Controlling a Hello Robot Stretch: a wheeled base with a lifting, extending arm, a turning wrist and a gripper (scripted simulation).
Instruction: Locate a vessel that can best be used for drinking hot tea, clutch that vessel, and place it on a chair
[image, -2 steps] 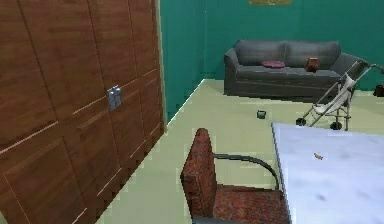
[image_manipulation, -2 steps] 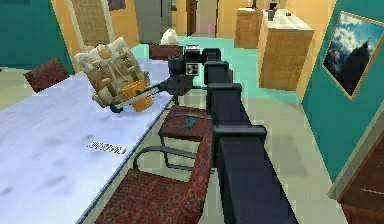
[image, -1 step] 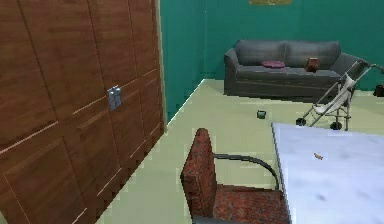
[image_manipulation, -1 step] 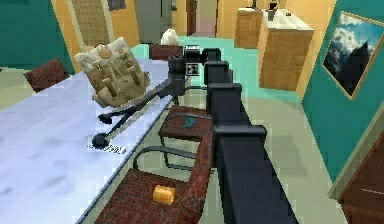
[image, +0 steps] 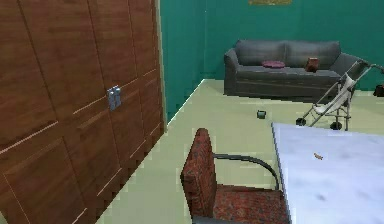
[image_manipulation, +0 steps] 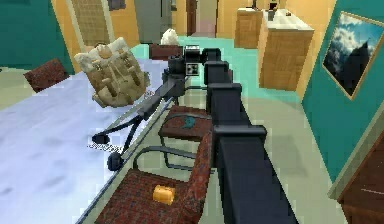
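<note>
Vessel could not be named for sure. The likeliest was a small teal blob (image_manipulation: 185, 122) that rested on the seat of a brick-red chair (image_manipulation: 198, 140), at 3 o'clock of the table (image_manipulation: 40, 150) and just at 9 o'clock of the arm (image_manipulation: 240, 150).

The arm ran toward 12 o'clock to its white markers (image_manipulation: 185, 68). From there the gripper (image_manipulation: 106, 146) stretched toward 8 o'clock, and its thin fingers (image_manipulation: 125, 128) lay over the tabletop. A pale speck (image_manipulation: 93, 147) lay on the table at their tips. Whether the fingers were released or clenched I could not tell, nor whether they grasped anything.

A beige lumpy bag (image_manipulation: 112, 75) showed at 11 o'clock of the gripper. At 6 o'clock of the teal blob, a nearer chair (image_manipulation: 135, 200) carried an orange blob (image_manipulation: 162, 192). A painting (image_manipulation: 352, 50) hung on the teal wall at 3 o'clock.

In the forward view a red chair (image: 225, 190) stood at 9 o'clock of a pale tabletop (image: 335, 175), which bore a tiny thing (image: 318, 156). A grey sofa (image: 285, 65) stood at 12 o'clock, with a stroller (image: 345, 100) near it and a small dark thing (image: 262, 114) on the floor between. Wooden doors (image: 70, 110) lined the 9 o'clock side.
</note>
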